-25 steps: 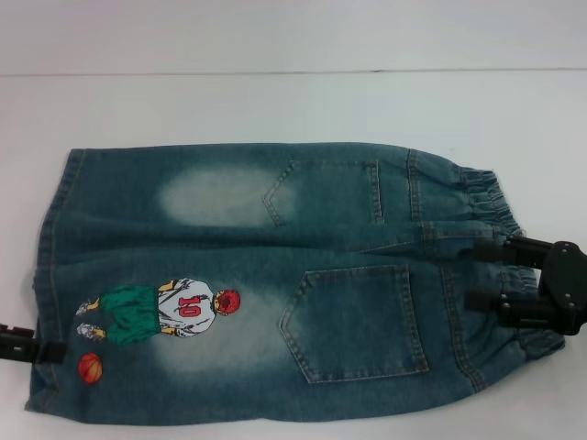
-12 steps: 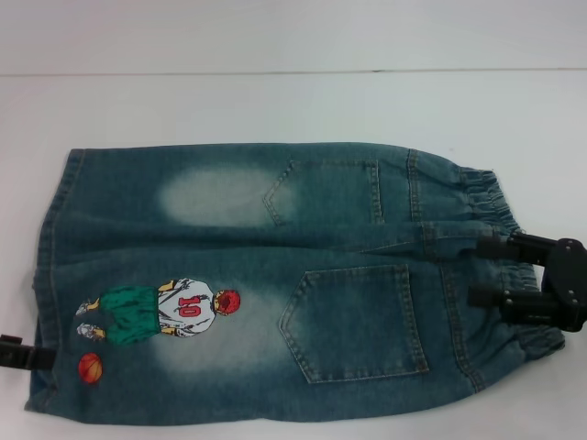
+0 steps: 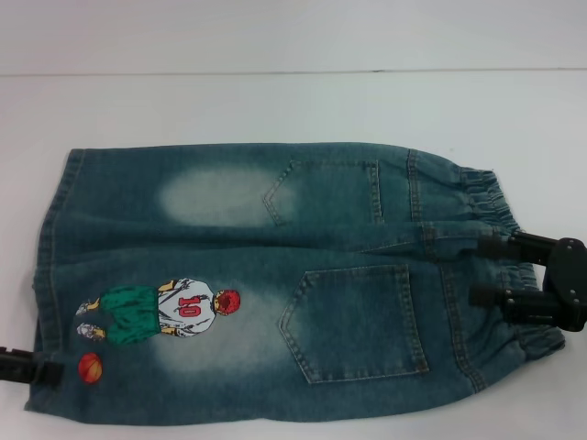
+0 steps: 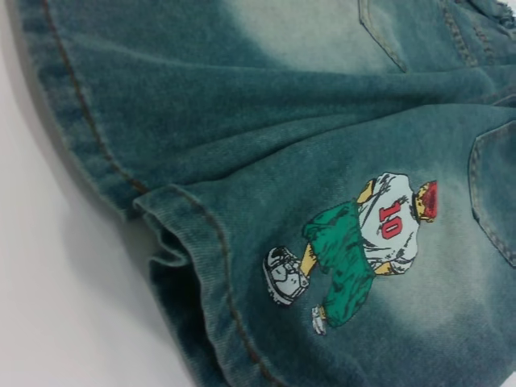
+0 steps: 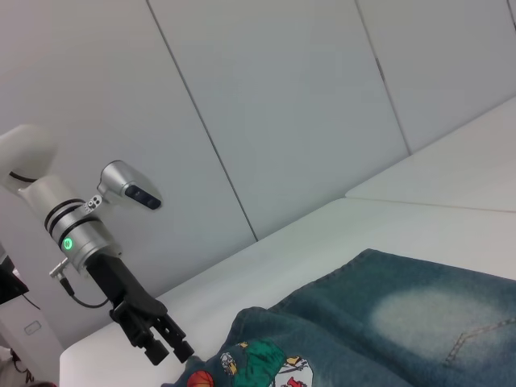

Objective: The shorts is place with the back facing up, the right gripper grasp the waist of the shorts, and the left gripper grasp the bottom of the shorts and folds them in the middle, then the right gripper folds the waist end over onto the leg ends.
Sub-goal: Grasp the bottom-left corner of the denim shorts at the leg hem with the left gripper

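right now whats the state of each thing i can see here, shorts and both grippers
denim shorts: spread flat on the white table, back pockets up, not yet folded
waist end: puckered, on the robot's right
leg ends: on the robot's left, lower hem slightly lifted and gaping in the left wrist view
right gripper: open, prongs at the waistband
left gripper: at the lower leg hem near the orange ball
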Robot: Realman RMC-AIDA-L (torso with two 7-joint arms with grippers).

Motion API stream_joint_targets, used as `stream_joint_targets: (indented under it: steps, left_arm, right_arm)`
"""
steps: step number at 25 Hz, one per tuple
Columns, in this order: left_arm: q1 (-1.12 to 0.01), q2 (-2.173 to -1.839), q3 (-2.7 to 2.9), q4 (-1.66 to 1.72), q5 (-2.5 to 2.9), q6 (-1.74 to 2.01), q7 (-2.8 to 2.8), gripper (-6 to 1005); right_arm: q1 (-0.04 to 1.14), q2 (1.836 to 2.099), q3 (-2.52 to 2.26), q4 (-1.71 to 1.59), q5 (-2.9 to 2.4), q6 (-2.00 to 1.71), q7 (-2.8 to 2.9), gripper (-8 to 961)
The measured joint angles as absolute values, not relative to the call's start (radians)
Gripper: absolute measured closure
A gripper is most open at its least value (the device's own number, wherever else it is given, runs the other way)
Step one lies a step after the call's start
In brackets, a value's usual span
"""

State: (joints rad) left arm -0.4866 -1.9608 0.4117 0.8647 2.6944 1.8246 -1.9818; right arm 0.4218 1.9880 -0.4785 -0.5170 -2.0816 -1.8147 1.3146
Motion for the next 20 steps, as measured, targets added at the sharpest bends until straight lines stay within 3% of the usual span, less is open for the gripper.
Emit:
stream_joint_targets:
  steps: [20]
  left_arm:
    - [-0.486,-1.969,0.418,0.848,2.697,1.800,-1.975,142]
  right_arm:
    - [0.418,1.988,-0.478,-0.517,-2.082,-1.824,1.315,69]
